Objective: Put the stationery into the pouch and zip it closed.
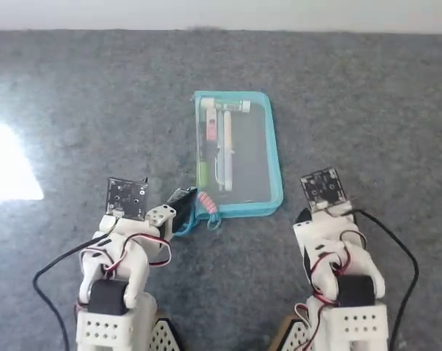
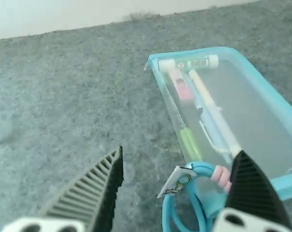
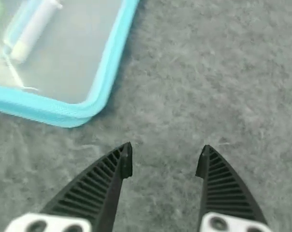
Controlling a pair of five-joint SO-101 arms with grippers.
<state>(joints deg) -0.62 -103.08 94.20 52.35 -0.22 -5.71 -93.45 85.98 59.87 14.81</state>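
Observation:
A clear pouch with turquoise edging (image 1: 246,157) lies flat in the middle of the grey table, with pens, a marker and a glue stick (image 1: 222,142) inside along its left side. Its blue zip cord with pink beads (image 1: 206,206) hangs at the near left corner. My left gripper (image 1: 178,212) sits open at that corner; in the left wrist view the cord and tag (image 2: 187,181) lie between its fingers, near one fingertip (image 2: 242,166). My right gripper (image 3: 165,157) is open over bare table just off the pouch's near right corner (image 3: 83,113).
The grey carpet-like table surface (image 1: 367,110) stretches all round the pouch. A pale wall edge (image 1: 221,14) runs along the far side. A bright patch of light (image 1: 9,172) lies at the left. Black cables trail from both arm bases.

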